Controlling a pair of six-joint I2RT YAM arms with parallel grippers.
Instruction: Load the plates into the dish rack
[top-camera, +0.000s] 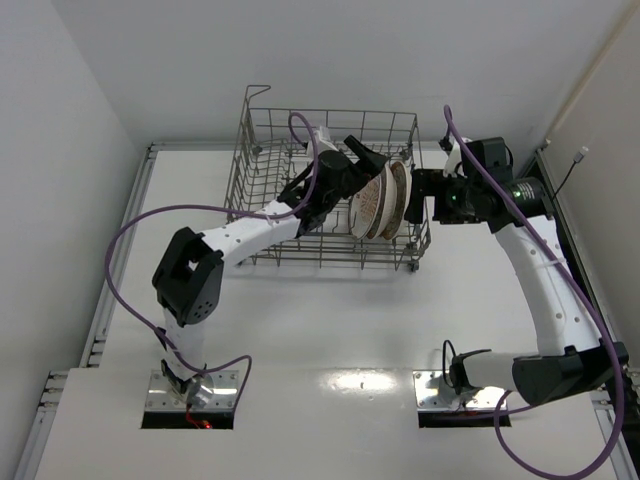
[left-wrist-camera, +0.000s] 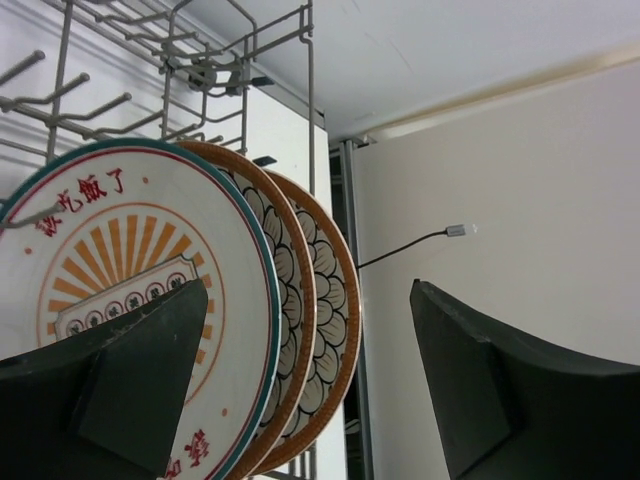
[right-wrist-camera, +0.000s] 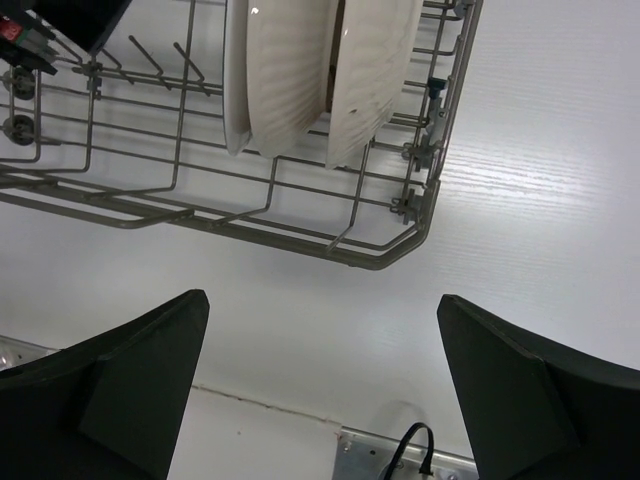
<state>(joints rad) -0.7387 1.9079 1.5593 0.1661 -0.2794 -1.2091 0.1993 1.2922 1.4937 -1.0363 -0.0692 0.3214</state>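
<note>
Three plates (top-camera: 380, 203) stand on edge, packed close, in the right end of the dish rack (top-camera: 262, 150). Left claw (left-wrist-camera: 310, 290) is inside the rack, fingers apart, empty, near the sunburst plate (left-wrist-camera: 120, 250) face. Right claw (right-wrist-camera: 322, 298) is outside the rack's right end, over the desk (right-wrist-camera: 560, 150), fingers apart, empty, facing the plates' backs.

Left gripper (left-wrist-camera: 308, 300) jaws wide apart, holding nothing; right gripper (right-wrist-camera: 322, 298) likewise spread, empty.
</note>
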